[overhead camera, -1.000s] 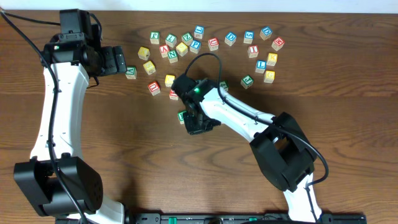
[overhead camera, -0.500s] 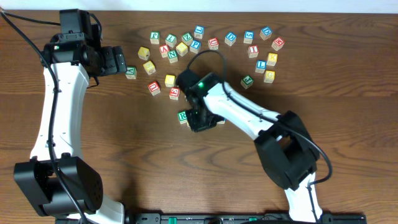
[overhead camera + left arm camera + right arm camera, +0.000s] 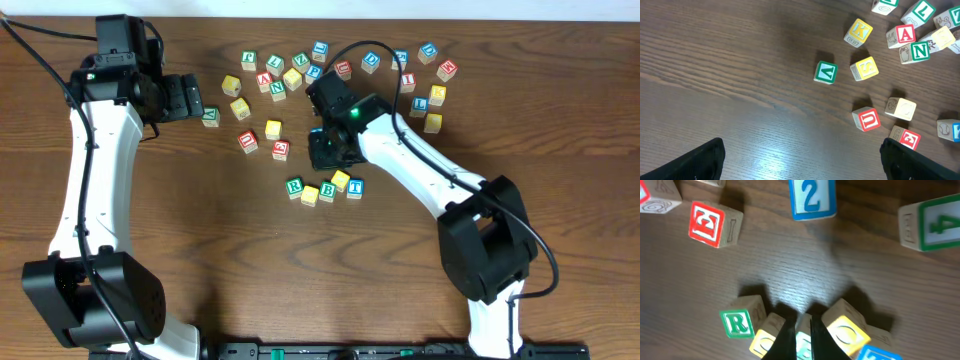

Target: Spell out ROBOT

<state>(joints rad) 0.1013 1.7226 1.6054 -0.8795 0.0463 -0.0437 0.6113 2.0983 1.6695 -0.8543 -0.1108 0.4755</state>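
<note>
**Row reads R-O-B-O-T, but one cube sits out of line**

The five cubes lie in a short row near the middle of the counter [image 3: 200, 260]. The R cube [image 3: 294, 186] is at the left end, followed by the first yellow cube [image 3: 310, 195], the B cube [image 3: 327, 192], the second yellow cube [image 3: 340, 180] and the T cube [image 3: 355, 188] at the right end. They stand close together, some touching, but the row is not straight. The second yellow cube lies a little farther back than its neighbours and is turned at an angle. I'd judge the word all but spelled, with only straightening to do.

Your right claw [image 3: 326, 160] hangs just beyond the far side of the row, with its fingers drawn together and holding nothing. Its wrist view shows the tips pointing down toward the B cube. Your left claw [image 3: 198, 100] is well away at the far left, spread wide and empty, beside a loose green cube [image 3: 210, 117].

Watch the packing if you nudge the second yellow cube into line. A push on its corner would likely spin it rather than slide it, and it could shove the B or T cube sideways and break the word. The red cube [image 3: 281, 150] lies just left of your right claw, so a careless sweep could drag it into the row.
</note>
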